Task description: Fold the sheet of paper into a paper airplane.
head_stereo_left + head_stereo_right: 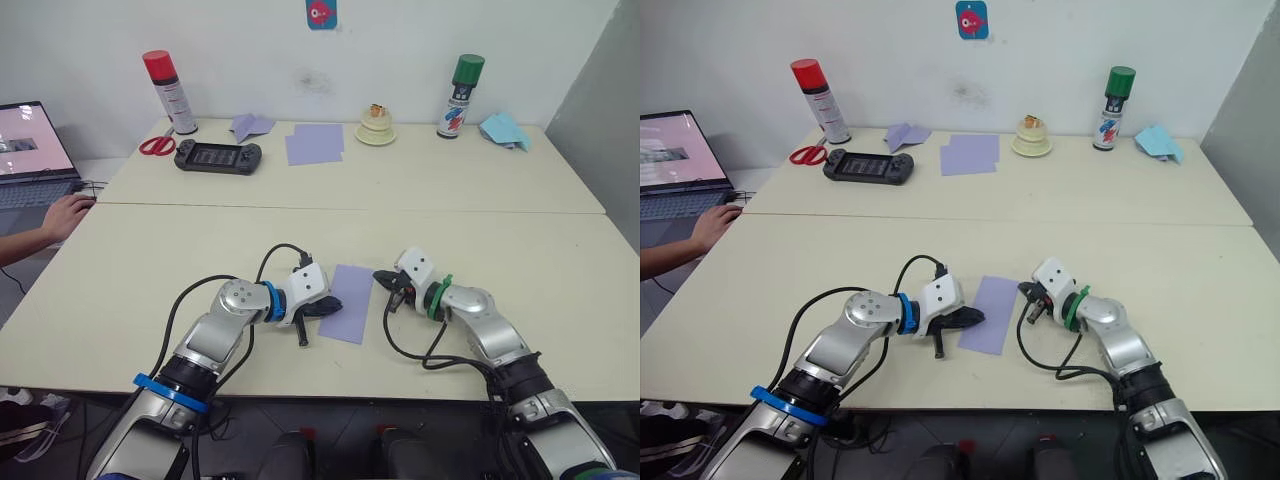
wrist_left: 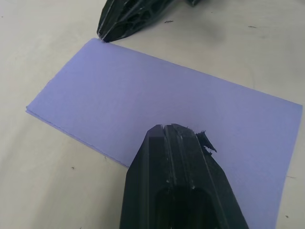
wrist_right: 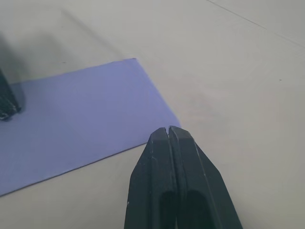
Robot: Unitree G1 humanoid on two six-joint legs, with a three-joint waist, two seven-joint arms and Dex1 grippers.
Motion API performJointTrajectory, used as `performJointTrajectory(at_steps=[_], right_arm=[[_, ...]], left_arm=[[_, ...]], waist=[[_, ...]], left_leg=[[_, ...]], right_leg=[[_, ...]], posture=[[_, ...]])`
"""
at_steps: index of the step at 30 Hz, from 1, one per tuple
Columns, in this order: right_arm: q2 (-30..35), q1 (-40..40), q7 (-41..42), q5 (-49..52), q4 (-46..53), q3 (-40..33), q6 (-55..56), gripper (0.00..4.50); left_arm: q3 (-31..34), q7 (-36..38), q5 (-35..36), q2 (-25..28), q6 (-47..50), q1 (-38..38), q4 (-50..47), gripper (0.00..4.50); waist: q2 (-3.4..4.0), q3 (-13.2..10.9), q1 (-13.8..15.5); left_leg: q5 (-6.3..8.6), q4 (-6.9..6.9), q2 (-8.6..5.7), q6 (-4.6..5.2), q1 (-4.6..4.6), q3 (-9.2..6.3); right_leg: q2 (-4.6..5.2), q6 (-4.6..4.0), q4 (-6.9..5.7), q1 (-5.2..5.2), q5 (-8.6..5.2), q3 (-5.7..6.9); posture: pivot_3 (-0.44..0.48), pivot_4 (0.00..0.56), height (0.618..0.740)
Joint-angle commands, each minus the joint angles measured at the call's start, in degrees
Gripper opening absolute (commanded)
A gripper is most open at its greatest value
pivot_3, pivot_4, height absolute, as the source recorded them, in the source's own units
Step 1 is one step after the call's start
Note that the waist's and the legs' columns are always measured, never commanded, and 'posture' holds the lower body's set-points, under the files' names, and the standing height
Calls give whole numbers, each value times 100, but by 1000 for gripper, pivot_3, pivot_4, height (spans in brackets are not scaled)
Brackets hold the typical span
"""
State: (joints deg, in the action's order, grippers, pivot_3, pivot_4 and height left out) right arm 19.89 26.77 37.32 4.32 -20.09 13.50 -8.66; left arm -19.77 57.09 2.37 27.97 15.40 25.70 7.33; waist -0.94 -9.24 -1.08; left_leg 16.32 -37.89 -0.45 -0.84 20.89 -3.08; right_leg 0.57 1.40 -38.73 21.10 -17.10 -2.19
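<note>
The sheet of paper [image 1: 350,302] is lavender and lies flat on the near table between my two grippers. It is folded in half into a narrow rectangle, with two layers showing at one edge [image 2: 33,112]; no paper airplane is on the near table. My left gripper [image 1: 330,305] is shut, its tip [image 2: 167,128] resting on the sheet's left side. My right gripper [image 1: 380,276] is also shut, its tip [image 3: 169,130] at the sheet's far right corner.
On the far table stand a red-capped spray can [image 1: 165,90], scissors [image 1: 155,145], a game controller [image 1: 218,156], a folded lavender plane [image 1: 250,126], two overlapping lavender sheets [image 1: 315,143], a small dish [image 1: 376,128], a green-capped can [image 1: 460,95] and light-blue folded paper [image 1: 504,130]. A person's hand [image 1: 65,215] rests by a laptop [image 1: 30,150] at left.
</note>
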Motion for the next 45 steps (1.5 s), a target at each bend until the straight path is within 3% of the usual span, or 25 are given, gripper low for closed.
performJointTrajectory(at_steps=[1,9,20,25,35,45], right_arm=[[82,56,-246,-303,-507,-100,-93,40],[26,352,-258,-13,-731,-480,107,40],[426,-770,1272,616,1838,2,-746,40],[453,-1227,1418,672,2426,292,-1115,40],[275,-821,583,55,939,50,-577,40],[159,-378,80,-271,131,32,-185,40]], left_arm=[[-274,82,-191,10,133,-177,131,0],[-249,30,-191,-24,155,-143,155,0],[-144,-81,-178,-73,162,-163,89,0],[-109,-81,-162,-44,191,-198,31,0],[-116,-59,-189,-35,166,-96,129,0],[-135,-91,-203,-123,62,-16,325,0]], waist=[[0,0,0],[1,-1,12],[15,-10,68],[14,-11,70],[13,-11,58],[11,-8,65]], left_leg=[[0,0,0,0,0,0],[0,0,-1,0,2,0],[0,2,-3,0,82,-5],[0,2,-2,0,83,-4],[-2,-1,-2,2,63,-2],[-4,-4,-3,6,49,0]], right_leg=[[0,0,0,0,0,0],[2,-3,1,0,2,2],[8,-27,1,44,17,15],[8,-23,7,46,14,17],[7,-1,5,30,2,16],[7,1,4,16,5,11]], posture=[[0,150,740],[0,150,740],[0,150,740],[0,150,740],[0,150,740],[0,150,740]])
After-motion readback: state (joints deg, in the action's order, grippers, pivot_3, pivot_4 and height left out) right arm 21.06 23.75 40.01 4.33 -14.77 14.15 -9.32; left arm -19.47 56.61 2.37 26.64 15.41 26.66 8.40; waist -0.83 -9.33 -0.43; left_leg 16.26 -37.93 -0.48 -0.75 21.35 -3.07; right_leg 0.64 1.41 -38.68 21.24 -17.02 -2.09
